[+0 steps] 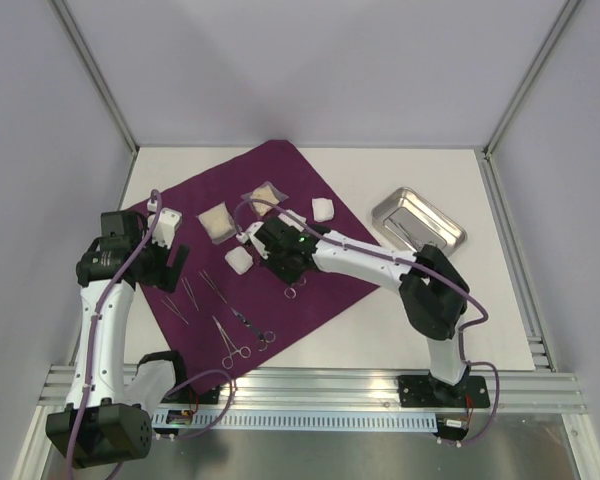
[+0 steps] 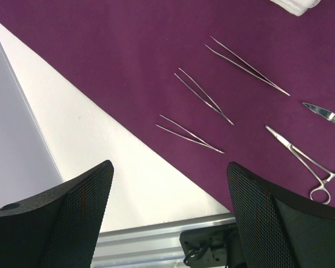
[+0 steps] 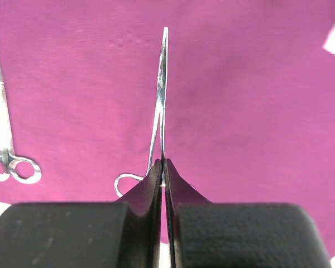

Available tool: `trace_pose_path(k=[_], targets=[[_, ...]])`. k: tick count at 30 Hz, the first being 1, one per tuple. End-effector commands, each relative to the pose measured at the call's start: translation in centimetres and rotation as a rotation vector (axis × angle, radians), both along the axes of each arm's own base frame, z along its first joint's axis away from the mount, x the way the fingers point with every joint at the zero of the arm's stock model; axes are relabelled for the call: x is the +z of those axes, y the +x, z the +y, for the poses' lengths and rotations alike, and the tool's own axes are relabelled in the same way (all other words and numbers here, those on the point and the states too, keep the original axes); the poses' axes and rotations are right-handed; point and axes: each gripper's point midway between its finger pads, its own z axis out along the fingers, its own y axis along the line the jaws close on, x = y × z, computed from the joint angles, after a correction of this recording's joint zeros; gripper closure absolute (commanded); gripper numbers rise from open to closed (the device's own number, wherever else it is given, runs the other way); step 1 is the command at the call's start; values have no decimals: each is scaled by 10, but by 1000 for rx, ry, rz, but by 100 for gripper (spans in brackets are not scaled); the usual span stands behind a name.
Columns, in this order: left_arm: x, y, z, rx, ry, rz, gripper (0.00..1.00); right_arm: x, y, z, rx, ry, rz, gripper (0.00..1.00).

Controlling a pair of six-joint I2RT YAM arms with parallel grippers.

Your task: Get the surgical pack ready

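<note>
White tabletop (image 1: 410, 175) carries a dark purple cloth (image 1: 280, 170), and both grippers hang over it. The right gripper (image 3: 164, 167) has its fingers pressed together on thin steel forceps (image 3: 162, 84), whose tips stick out straight ahead of it above the cloth. A pair of scissors lies off to its left. The left gripper (image 2: 168, 173) stands spread wide, holding nothing, with three tweezers (image 2: 204, 96) lying on the cloth just ahead of it. The steel tray (image 1: 418, 220) sits off the cloth, well apart from both grippers.
</note>
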Motion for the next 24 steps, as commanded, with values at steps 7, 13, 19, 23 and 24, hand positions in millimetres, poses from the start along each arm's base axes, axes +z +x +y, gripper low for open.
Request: trace_pose_path(k=[7, 13, 19, 23, 24], targets=[[16, 23, -5, -33, -38, -49, 9, 114, 127, -161, -95, -19, -227, 100], [25, 46, -22, -70, -154, -14, 10, 108, 149, -282, -186, -47, -248, 99], [46, 78, -42, -131, -237, -1, 10, 62, 164, -339, -274, -42, -159, 99], [63, 96, -50, -163, -277, -39, 11, 28, 170, -341, -256, -62, -127, 99], [59, 99, -50, -162, -285, -18, 11, 18, 171, -342, -247, -69, -112, 99]])
